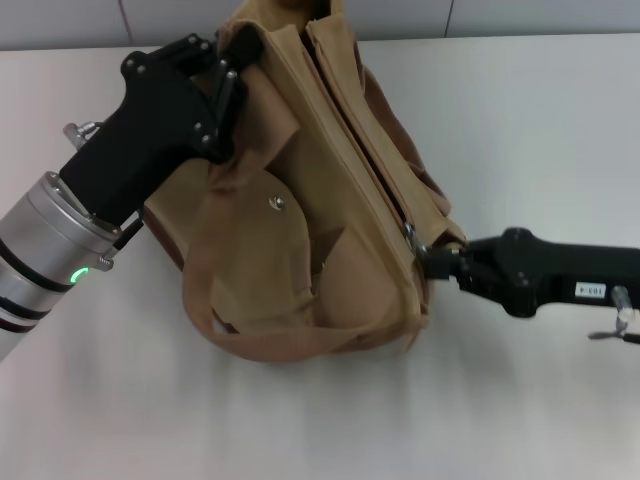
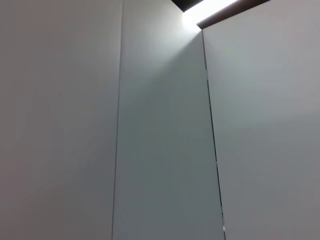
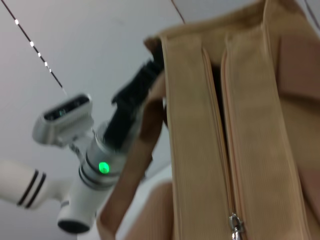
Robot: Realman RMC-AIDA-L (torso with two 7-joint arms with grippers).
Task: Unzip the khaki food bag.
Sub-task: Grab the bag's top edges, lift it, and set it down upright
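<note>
Lying tilted on the white desk (image 1: 520,130), the khaki food bag (image 1: 310,200) fills the upper middle of the head view, its top face turned toward the right of the frame. The zipper (image 3: 220,125) is parted along most of its length, a dark gap showing between the two tan tapes in the right wrist view, and the silver zipper pull (image 1: 409,232) sits near the lower right end of the track. A silver snap (image 1: 277,203) shows on the front pocket, and a webbing handle (image 1: 250,335) loops across the lower part of the bag.

From the right edge of the frame, the right pincer (image 1: 432,258) reaches in and is closed on the bag's end right by the pull; whether it pinches the pull itself or the fabric cannot be told. At the upper left, the left pincer (image 1: 232,62) is clamped on the bag's far top corner. The left wrist view shows only grey wall panels (image 2: 160,150) and a bright light strip.
</note>
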